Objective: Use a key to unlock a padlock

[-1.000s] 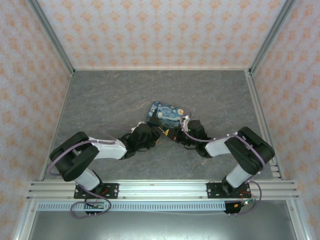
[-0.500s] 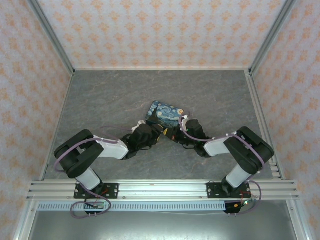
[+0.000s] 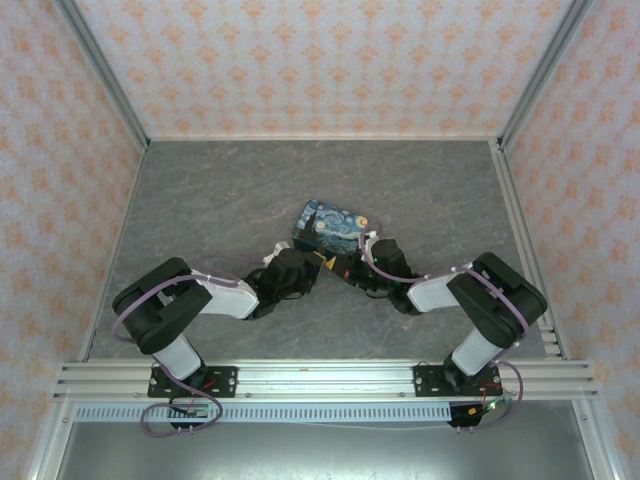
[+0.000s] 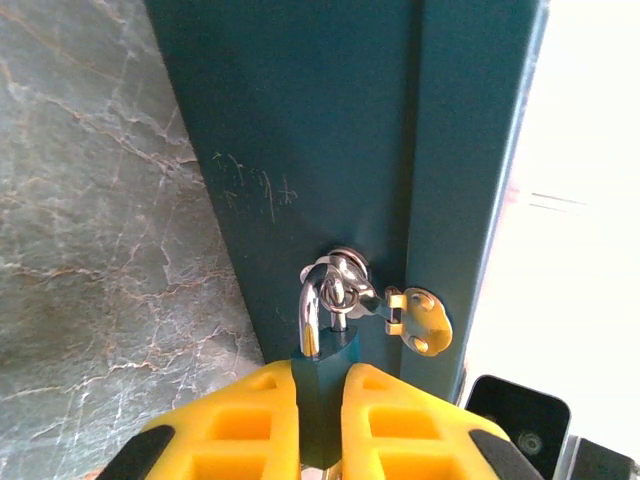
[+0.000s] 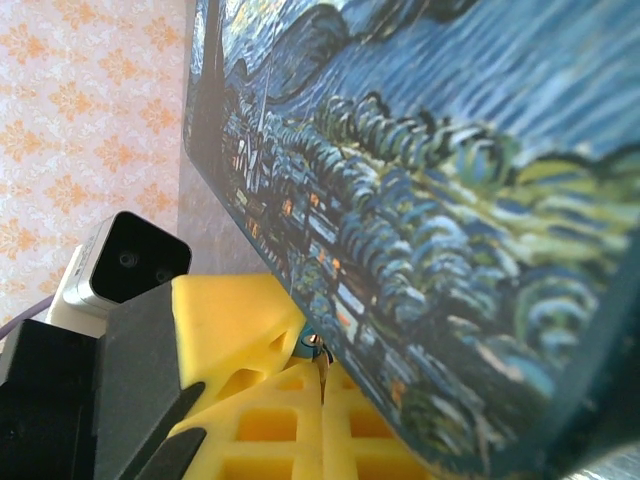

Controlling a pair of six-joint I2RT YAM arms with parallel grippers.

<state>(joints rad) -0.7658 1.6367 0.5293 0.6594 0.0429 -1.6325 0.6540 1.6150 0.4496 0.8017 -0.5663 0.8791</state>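
The padlock (image 4: 322, 375) is a small teal body with a steel shackle (image 4: 309, 315) hooked through a steel hasp (image 4: 421, 320) on the dark side of the starry-night box (image 3: 333, 227). My left gripper (image 4: 320, 388) is shut on the padlock body, one yellow finger on each side. In the right wrist view, my right gripper (image 5: 322, 395) is shut on a thin metal key (image 5: 320, 370). The key's tip sits right at the keyhole end of the padlock (image 5: 309, 344), under the box's painted lid (image 5: 430, 200). In the top view both grippers meet at the box's near edge, left gripper (image 3: 316, 262) and right gripper (image 3: 346, 266).
The box rests mid-table on the grey marbled surface (image 3: 200, 200). Patterned walls close off the left, back and right (image 3: 320, 60). The left wrist's camera housing (image 5: 125, 262) sits close beside my right fingers. An aluminium rail (image 3: 320, 378) runs along the near edge.
My left gripper has closed its fingers onto the padlock body. The left arm has shifted slightly toward the box. The right arm is almost still.
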